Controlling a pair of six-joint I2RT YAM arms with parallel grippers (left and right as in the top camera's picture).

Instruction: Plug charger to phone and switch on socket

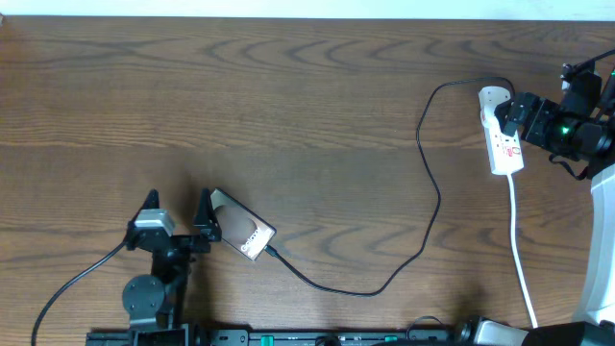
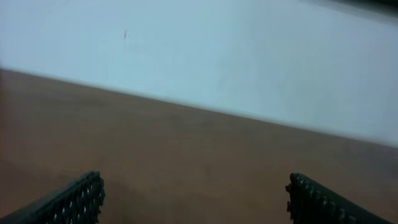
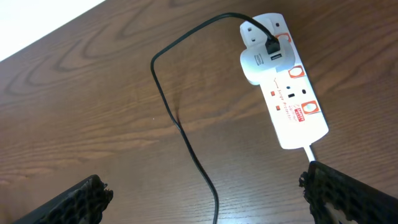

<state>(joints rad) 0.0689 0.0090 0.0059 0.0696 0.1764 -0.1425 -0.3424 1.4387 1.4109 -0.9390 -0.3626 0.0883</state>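
The phone (image 1: pixel 242 232) lies slanted on the table, its upper left end below and beyond the right finger of my left gripper (image 1: pixel 178 213). That gripper is open and holds nothing; in the left wrist view its fingertips (image 2: pixel 81 198) frame only bare table. The charger's black cable (image 1: pixel 430 183) meets the phone's lower right end and loops across to the white adapter (image 3: pixel 258 62), which sits plugged into the socket (image 3: pixel 291 99). My right gripper (image 3: pixel 202 199) hovers open near the socket (image 1: pixel 505 139), and the cable (image 3: pixel 180 124) runs well below it.
The socket's thick white lead (image 1: pixel 522 259) runs down toward the front edge at the right. A pale wall (image 2: pixel 217 50) stands behind the table's far edge. The right arm's body (image 1: pixel 577 120) is at the far right.
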